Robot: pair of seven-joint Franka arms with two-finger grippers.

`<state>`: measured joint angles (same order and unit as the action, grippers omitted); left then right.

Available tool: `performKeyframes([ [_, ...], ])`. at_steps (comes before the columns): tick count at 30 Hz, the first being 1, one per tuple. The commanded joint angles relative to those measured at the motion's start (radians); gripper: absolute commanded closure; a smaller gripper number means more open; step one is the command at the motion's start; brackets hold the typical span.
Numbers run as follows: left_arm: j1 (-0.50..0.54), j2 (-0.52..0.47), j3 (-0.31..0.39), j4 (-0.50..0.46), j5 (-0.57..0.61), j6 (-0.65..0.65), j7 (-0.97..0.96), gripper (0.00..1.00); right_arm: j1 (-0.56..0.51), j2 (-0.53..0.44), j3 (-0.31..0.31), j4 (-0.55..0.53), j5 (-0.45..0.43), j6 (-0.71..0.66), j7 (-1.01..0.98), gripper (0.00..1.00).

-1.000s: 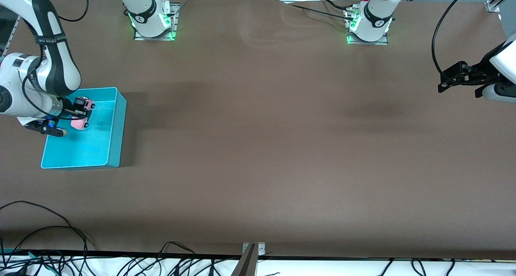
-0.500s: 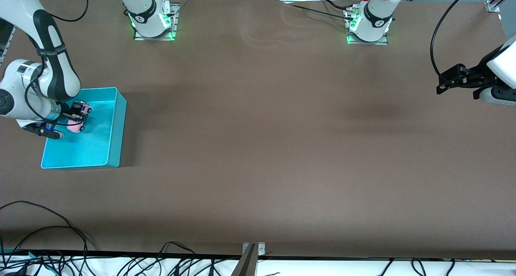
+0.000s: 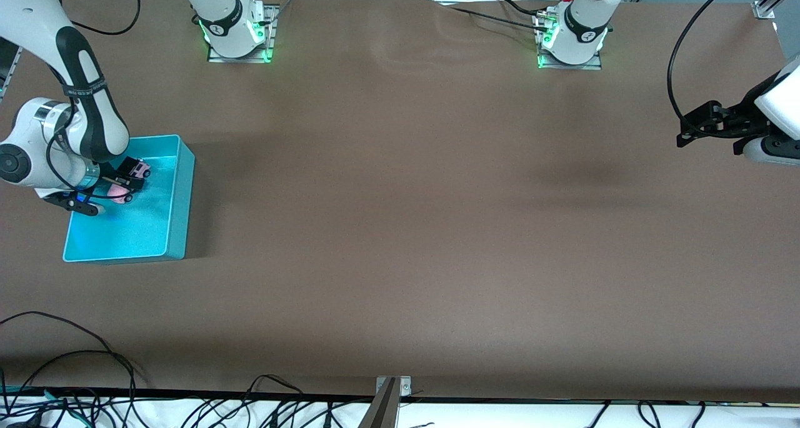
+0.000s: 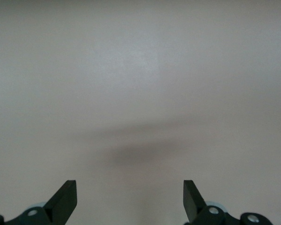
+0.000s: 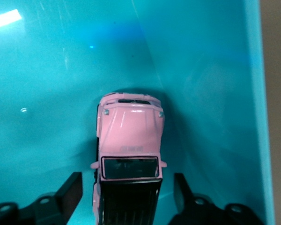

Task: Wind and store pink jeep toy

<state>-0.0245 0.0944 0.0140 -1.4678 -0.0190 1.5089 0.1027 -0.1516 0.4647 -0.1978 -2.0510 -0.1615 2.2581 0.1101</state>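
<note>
Right jaws: standing spread, one finger [image 5: 70, 190] on each side of the toy's black roof w/ a gap showing on both sides; not pinching anything.
Right gripper [image 5: 126, 192]: hanging low inside the bin, directly over the toy's rear half.
Pink jeep toy [image 5: 129, 140]: sitting on its wheels on the bin floor, nose pointing away from the wrist cam; in the front view [image 3: 129, 181] it is lying in the part of the bin farther from the front cam.
Cyan bin [image 3: 178, 203]: sitting at the right arm's end of the table, holding only the toy as far as the views show.
Left jaws: standing wide apart w/ nothing btwn them.
Left gripper [image 3: 690, 127]: hovering over bare table [image 3: 400, 228] at the left arm's end; that arm is waiting.
Step in hand: storing — judging by the spread fingers and the grounded toy, the release is happening now.
Next move: probably calling for a straight lift out of the bin, fingers kept wide so they are not clipping the roof or dragging the toy along.
</note>
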Motion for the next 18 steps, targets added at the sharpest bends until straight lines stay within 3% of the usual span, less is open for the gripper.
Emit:
performKeyframes([
  [1,0.005,0.005,0.000,0.014,-0.001,-0.009,0.012,0.00,-0.006,-0.030,0.006,0.003,-0.018,-0.028,0.029,0.00],
  [10,0.003,-0.007,-0.006,-0.002,0.001,-0.007,0.011,0.00,-0.002,-0.118,0.012,0.005,-0.018,-0.109,0.028,0.00],
  [18,-0.002,-0.012,-0.008,-0.016,0.001,-0.007,0.012,0.00,-0.002,-0.218,0.057,0.003,-0.018,-0.123,0.030,0.00],
])
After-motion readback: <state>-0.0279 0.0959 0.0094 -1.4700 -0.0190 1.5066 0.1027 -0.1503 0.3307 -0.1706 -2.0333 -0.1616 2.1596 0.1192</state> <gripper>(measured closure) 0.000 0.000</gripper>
